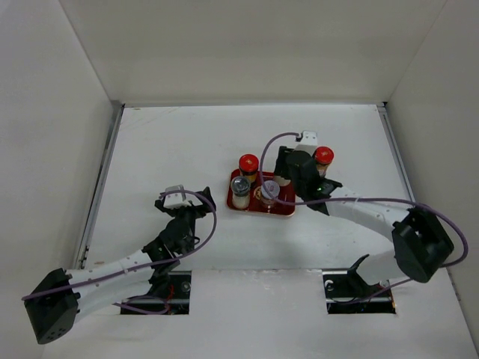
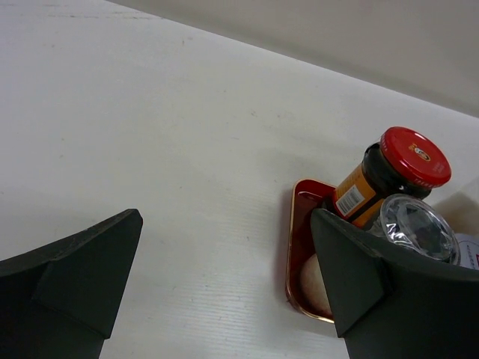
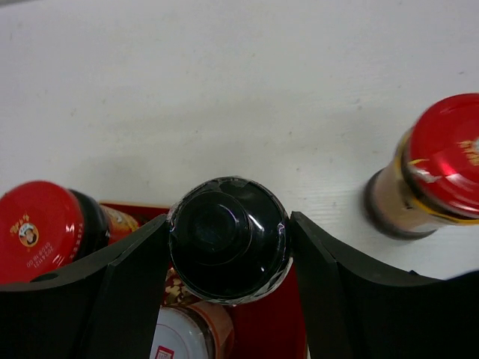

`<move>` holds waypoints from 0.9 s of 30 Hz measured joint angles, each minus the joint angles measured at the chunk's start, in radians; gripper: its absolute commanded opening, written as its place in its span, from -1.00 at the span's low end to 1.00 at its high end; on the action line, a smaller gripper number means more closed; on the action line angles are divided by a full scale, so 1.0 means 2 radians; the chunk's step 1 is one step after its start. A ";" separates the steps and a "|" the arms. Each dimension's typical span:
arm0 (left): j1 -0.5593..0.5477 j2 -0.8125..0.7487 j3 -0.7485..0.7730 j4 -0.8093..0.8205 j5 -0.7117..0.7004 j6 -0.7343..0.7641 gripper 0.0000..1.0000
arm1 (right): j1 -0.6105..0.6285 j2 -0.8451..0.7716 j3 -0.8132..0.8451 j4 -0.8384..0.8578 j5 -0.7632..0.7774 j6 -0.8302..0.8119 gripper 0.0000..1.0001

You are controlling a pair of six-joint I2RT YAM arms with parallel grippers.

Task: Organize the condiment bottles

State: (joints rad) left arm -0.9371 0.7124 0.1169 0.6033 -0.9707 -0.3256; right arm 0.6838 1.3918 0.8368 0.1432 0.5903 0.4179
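On the tray [image 1: 283, 209], 2 o'clock corner: the black-capped jar [image 3: 228, 243] sits between the fingers [image 3: 127, 284] of the right claw [image 3: 228, 224]. Both fingers appear to touch its cap, so I read this claw as partly closed and gripping it. I cannot tell whether the jar's base rests on the tray or hangs above it.
Rest of tray: first red-capped jar [image 1: 248, 163] at 11 o'clock, grey-capped jar [image 1: 240, 185] at 9 o'clock, lilac-capped jar [image 1: 269, 191] near the centre. All are upright and close together.
Off the tray: second red-capped jar [image 1: 323, 155] stands upright on the table [image 1: 187, 142], at 2 o'clock from the tray and just beside the right claw.
Left claw [image 2: 224, 247]: spread fully, empty, at 8 o'clock from the tray.
Risk, slip: the hold is high, on a rounded cap. A quick move could tilt or drop the black-capped jar.
Risk, knock: the neighbours are crowded. A sideways shift or a wide release could topple the lilac-capped jar or the first red-capped jar.
Risk, wrist swing: turning toward 2 o'clock could strike the second red-capped jar.
Risk, tray: pressing down at its corner could slide it.
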 measured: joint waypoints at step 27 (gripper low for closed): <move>-0.003 0.015 -0.003 0.020 0.003 -0.002 1.00 | 0.065 0.104 0.036 0.058 0.011 0.012 0.94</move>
State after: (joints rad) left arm -0.9428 0.7425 0.1116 0.6437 -0.9653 -0.3298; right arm 0.8131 1.6001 0.9092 0.2596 0.6125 0.4412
